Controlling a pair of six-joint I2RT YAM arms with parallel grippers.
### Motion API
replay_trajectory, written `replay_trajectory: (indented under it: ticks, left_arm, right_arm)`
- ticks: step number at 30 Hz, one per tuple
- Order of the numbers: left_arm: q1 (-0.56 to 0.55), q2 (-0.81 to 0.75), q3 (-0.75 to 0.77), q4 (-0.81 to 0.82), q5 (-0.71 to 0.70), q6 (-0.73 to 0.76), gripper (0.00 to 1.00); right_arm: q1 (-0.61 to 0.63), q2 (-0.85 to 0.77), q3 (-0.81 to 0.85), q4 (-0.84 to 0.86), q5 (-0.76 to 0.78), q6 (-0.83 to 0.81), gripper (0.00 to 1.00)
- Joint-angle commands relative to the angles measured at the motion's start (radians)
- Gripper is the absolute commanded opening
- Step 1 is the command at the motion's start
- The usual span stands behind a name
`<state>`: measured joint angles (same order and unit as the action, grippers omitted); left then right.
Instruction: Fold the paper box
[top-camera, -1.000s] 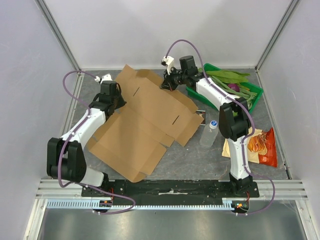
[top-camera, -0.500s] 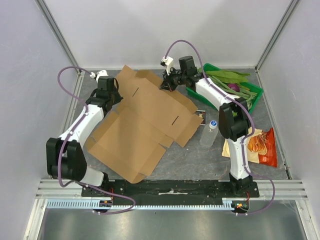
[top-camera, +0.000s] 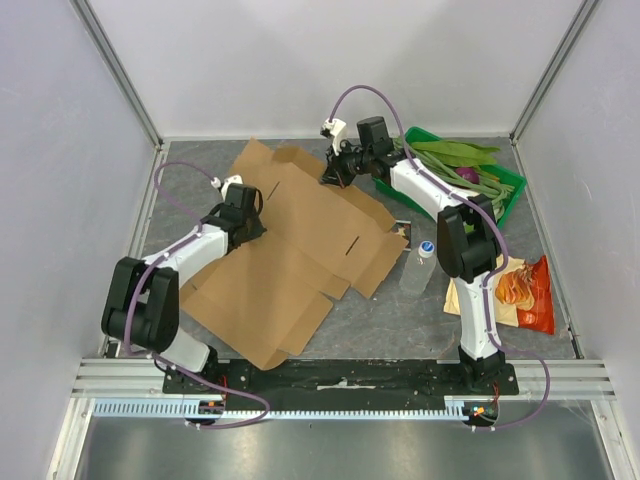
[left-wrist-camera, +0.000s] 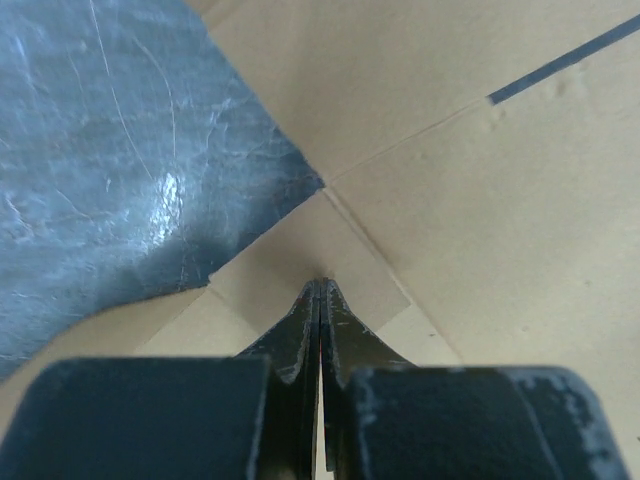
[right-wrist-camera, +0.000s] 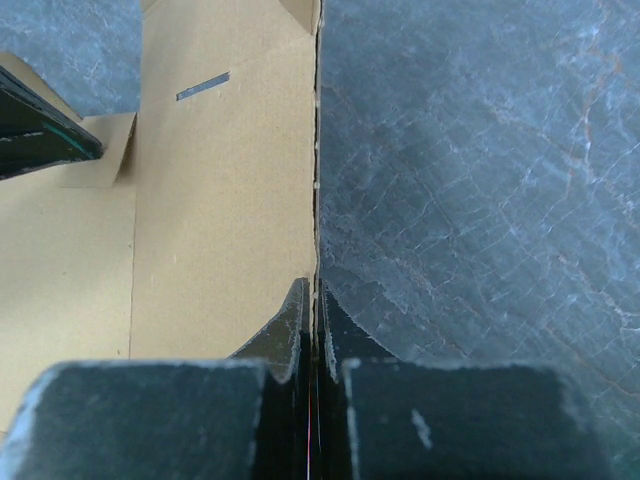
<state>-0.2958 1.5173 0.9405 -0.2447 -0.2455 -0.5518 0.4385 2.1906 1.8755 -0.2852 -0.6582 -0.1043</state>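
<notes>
Two pincers, each with fingers pressed together. We see paper box (top-camera: 290, 250) spread out on worktop (top-camera: 420, 320), centre-left. Over small tab at its left middle: left pincer (top-camera: 248, 222), tips at cardboard. At far edge: right pincer (top-camera: 333, 172), edge running into finger seam; we cannot tell if pinched. Just right of box: bottle (top-camera: 418, 265).
</notes>
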Motion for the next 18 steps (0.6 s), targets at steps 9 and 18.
replay_trajectory:
  ticks: [9,18]
  left_arm:
    - [0.011,0.071,-0.045,0.116,0.053,-0.089,0.05]
    - [0.082,-0.027,0.168,0.289,0.366,-0.060,0.46]
  right_arm:
    - [0.011,-0.100,-0.082,0.052,-0.021,-0.032,0.00]
    - [0.014,-0.112,-0.084,0.044,-0.018,-0.035,0.00]
